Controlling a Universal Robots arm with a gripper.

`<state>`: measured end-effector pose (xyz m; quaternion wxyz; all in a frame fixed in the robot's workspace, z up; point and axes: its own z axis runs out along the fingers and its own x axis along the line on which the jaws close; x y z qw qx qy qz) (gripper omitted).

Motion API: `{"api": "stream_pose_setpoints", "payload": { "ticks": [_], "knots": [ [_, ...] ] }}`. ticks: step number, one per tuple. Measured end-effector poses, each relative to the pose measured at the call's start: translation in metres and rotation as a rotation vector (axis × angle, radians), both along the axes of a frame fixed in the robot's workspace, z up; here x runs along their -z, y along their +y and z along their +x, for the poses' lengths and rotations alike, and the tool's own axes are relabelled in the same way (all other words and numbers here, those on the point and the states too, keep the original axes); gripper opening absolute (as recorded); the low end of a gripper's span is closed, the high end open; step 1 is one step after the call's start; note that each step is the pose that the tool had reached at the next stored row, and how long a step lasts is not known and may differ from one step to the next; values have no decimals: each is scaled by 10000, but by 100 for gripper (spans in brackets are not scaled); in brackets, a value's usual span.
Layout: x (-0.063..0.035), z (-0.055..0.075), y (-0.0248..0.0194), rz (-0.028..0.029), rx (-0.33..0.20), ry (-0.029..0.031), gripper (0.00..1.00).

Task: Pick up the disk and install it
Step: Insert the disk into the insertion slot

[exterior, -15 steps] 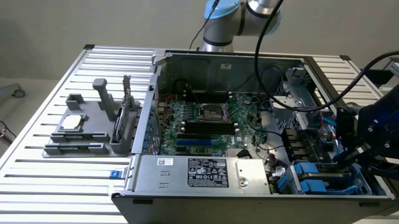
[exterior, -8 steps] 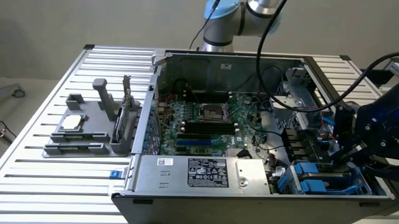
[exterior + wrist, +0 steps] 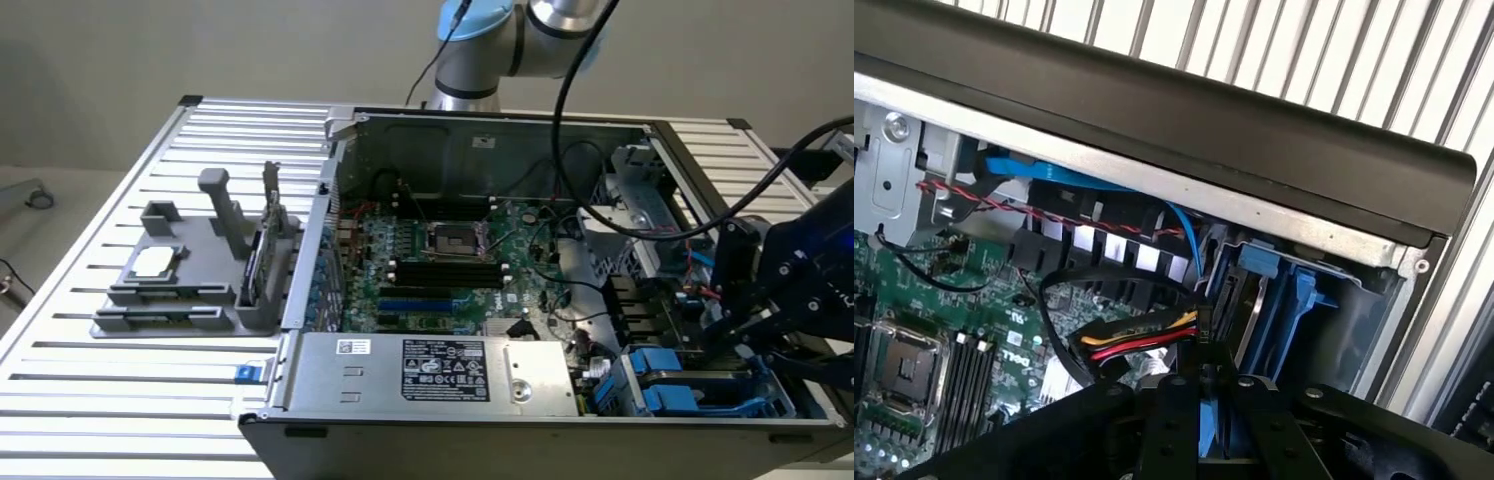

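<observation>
My gripper (image 3: 731, 340) hangs over the drive bay (image 3: 694, 395) in the near corner of the open computer case, on the exterior view's right. In the wrist view its black fingers (image 3: 1172, 420) are closed on the black connector at the end of the yellow, red and black wires. Ahead of that, the blue plastic frames of the bay (image 3: 1299, 290) rise beside a sliver of silver metal.
A bundle of yellow, red and black wires (image 3: 1139, 345) and a blue cable (image 3: 1054, 175) run close by the bay. The case's dark wall (image 3: 1254, 130) borders it. The motherboard (image 3: 441, 260) and power supply (image 3: 441, 370) fill the case. A grey fixture (image 3: 187, 270) holds a chip (image 3: 151, 262) and a card (image 3: 267, 245).
</observation>
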<state>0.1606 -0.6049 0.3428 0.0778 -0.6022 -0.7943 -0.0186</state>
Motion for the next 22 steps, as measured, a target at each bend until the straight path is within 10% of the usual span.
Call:
{"api": "stream_pose_setpoints", "payload": {
  "ticks": [11, 22],
  "knots": [
    [0, 1, 0, 3, 1237, 215, 17],
    [0, 2, 0, 1, 2187, 252, 17]
  ]
}}
